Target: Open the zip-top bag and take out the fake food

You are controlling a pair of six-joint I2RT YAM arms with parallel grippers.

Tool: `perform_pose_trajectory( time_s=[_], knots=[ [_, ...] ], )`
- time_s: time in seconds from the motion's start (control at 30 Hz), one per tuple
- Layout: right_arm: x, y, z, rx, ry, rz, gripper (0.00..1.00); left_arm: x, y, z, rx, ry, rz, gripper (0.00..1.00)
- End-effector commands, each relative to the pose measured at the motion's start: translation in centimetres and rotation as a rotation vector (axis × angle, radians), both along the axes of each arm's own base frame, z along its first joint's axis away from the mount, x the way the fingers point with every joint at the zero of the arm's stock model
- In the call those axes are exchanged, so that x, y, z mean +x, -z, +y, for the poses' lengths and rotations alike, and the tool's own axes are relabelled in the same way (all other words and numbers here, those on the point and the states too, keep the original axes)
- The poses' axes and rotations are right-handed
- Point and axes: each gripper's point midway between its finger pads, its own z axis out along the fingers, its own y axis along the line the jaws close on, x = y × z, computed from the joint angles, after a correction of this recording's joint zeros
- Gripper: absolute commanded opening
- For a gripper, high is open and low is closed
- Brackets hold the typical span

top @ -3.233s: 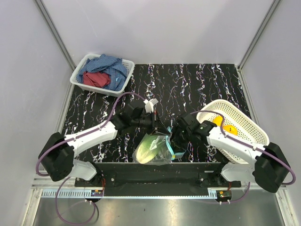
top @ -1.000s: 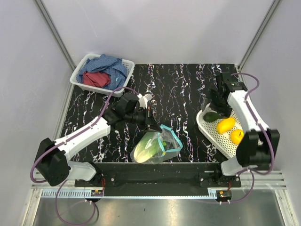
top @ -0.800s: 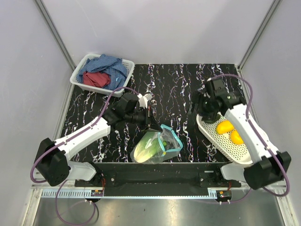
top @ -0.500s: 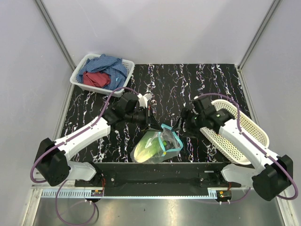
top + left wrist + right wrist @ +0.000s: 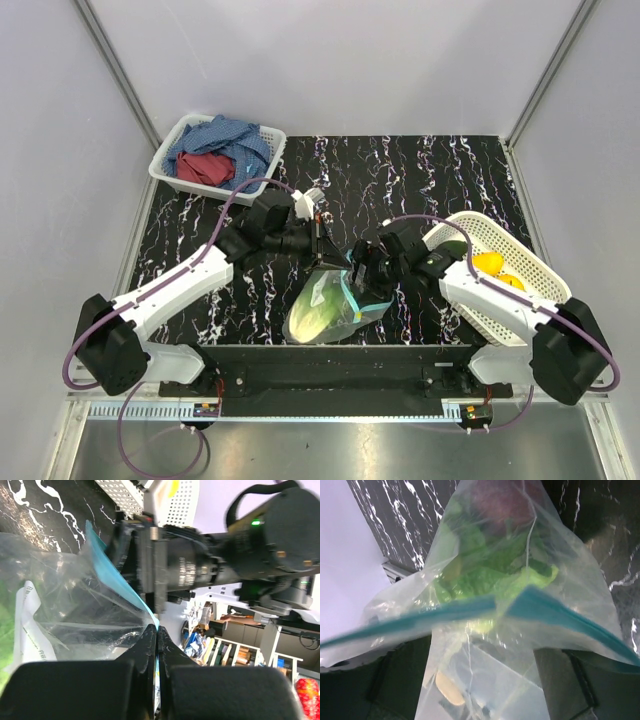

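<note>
- Teal plastic first: my left gripper (image 5: 156,630) is clenched on one lip of the zip strip (image 5: 117,575). It lifts that side so the mouth gapes toward my other arm instead of sagging shut.
- The bag (image 5: 322,308) lies on the black marbled table (image 5: 420,180) near the front edge, between my two arms, with its closed end toward me.
- My right gripper (image 5: 363,276) sits at the mouth, fingers spread and holding nothing. Its own camera shows a dark finger at either side, with crinkly film draped across the gap.
- Inside the bag are the green lettuce (image 5: 485,580) and, deeper, a dark purple-red piece (image 5: 497,502).
- Two lemons (image 5: 487,263) and a dark green piece (image 5: 450,248) lie in the white basket (image 5: 530,300) on my right. I take it as the drop-off, placed within that arm's reach.
- My guess at the risk is that I pinch film rather than lettuce, so the spread fingers need to go through the opening first.
</note>
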Motion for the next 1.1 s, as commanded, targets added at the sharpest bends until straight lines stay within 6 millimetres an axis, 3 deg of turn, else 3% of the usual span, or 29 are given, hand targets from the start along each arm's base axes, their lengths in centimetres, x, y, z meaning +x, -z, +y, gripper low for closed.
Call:
perform_pose_trajectory(
  time_s=[0.0, 0.23, 0.37, 0.6, 0.8, 1.07],
  knots=[
    [1.8, -0.2, 1.8, 0.073, 0.003, -0.091, 0.9, 0.3, -3.9, -0.7, -0.106, 0.009, -0.057, 0.0],
    [1.8, 1.8, 3.3, 0.117, -0.042, -0.068, 0.99, -0.2, -3.5, -1.4, -0.108, 0.019, -0.04, 0.0],
    [1.7, 3.4, 3.8, 0.119, -0.086, -0.054, 1.0, -0.7, -3.0, -1.9, -0.101, 0.028, -0.03, 0.0],
    [1.5, 3.9, 5.5, 0.179, -0.155, -0.057, 0.99, -1.0, -2.0, -1.7, -0.083, 0.016, -0.02, 0.0],
    [-0.9, 3.2, 2.8, 0.165, -0.128, -0.074, 1.0, -1.0, -2.7, -1.1, -0.072, -0.008, -0.048, 0.0],
    [-4.0, 2.1, 1.8, 0.224, -0.238, -0.085, 1.0, -0.4, -2.8, -0.6, -0.028, -0.025, -0.077, 0.0]
  ],
)
